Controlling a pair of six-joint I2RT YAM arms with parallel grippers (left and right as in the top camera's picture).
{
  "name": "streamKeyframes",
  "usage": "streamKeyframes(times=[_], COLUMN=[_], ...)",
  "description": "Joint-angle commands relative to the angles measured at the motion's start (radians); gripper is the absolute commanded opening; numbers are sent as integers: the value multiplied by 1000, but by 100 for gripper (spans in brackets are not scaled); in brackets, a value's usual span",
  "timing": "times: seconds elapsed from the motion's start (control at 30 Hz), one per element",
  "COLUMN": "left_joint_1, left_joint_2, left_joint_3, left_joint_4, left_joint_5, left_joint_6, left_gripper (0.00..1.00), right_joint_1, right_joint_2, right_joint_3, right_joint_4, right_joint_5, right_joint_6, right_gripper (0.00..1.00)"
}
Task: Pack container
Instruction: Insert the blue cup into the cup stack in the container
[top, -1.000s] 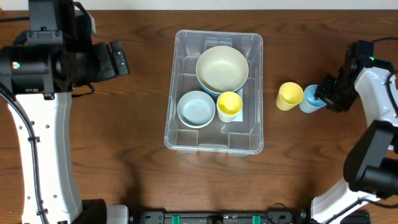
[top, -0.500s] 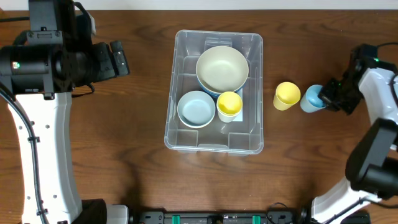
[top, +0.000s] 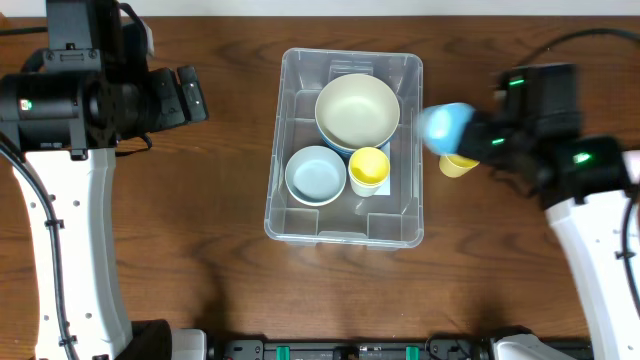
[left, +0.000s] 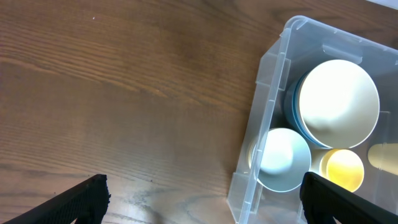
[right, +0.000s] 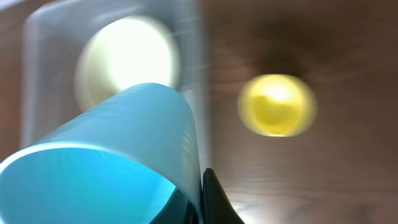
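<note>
The right gripper grips a blue cup; best to clear the clear bin's rim just to its left, then lower gently beside the inner yellow cup; the left gripper gapes wide.

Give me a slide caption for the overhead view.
Right tool holds a blue cup beside the container, which holds bowls and a yellow cup; a second yellow cup stands outside.

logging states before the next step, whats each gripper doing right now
Left gripper: open, holding nothing.
Right gripper: closed on the blue cup.
</note>
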Motion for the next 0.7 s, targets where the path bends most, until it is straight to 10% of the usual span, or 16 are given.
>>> streamKeyframes(times=[0.0,0.47,0.53,0.6,0.67], left_joint_1=[3,3,3,3,3], left_joint_2=[0,0,0,0,0], left_joint_3=[-2,-2,-2,-2,-2], left_joint_4=[0,0,0,0,0], left_joint_5=[-12,-12,-12,-12,-12], left_joint_6=[3,3,3,3,3], left_gripper=[98,98,98,98,98], right_joint_1=[130,242,243,243,232], right_joint_2=[44,272,264,241,206], right_joint_3=[2,2,3,8,11], right_joint_4=[14,65,76,80,80], right_joint_5=[1,113,111,109,118], right_joint_6=[7,61,54,29,27], right_gripper=[1,4,26,69,78])
